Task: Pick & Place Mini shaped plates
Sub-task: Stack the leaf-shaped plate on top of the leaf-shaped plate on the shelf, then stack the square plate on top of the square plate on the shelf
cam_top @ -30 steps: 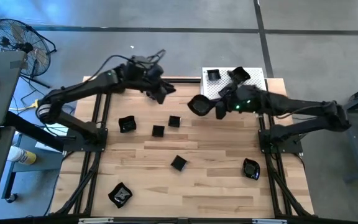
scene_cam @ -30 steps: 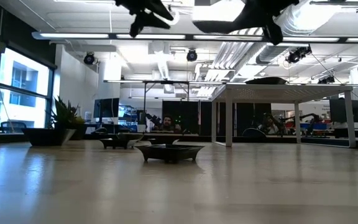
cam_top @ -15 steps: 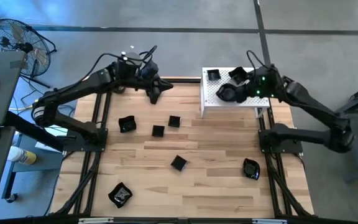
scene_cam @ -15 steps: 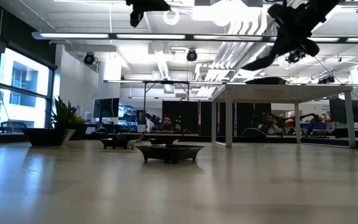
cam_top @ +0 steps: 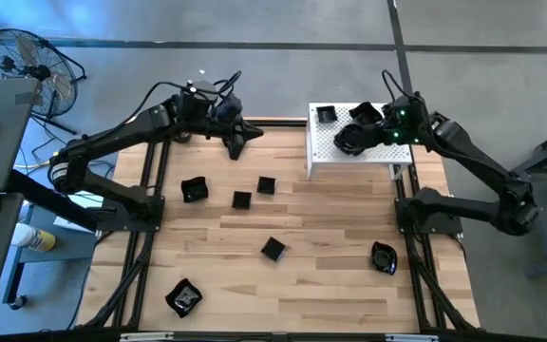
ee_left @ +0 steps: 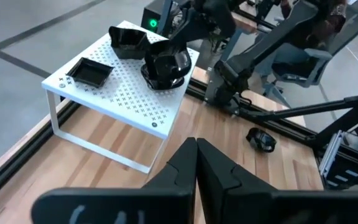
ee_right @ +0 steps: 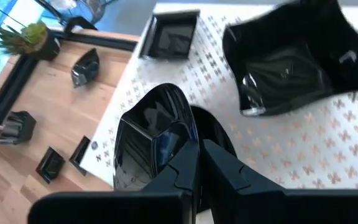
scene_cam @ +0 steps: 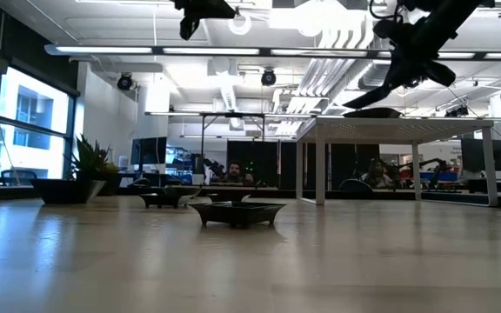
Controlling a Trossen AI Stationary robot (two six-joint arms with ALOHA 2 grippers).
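The left end effector (cam_top: 236,144) hangs closed and empty above the counter's (cam_top: 330,247) far edge. Several mini plates (cam_top: 242,200) lie scattered on the wood below. At right, the right end effector (cam_top: 361,139) grips a round dish (cam_top: 348,141) over the white perforated stand (cam_top: 326,160), beside two placed dishes. Releasing carelessly could knock the neighbours or let the glossy dish slide off. No writing is legible.

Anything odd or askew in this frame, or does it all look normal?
Nothing stands out. Right gripper holds a plate over the white stand, beside two plates already there; left gripper is shut, empty.
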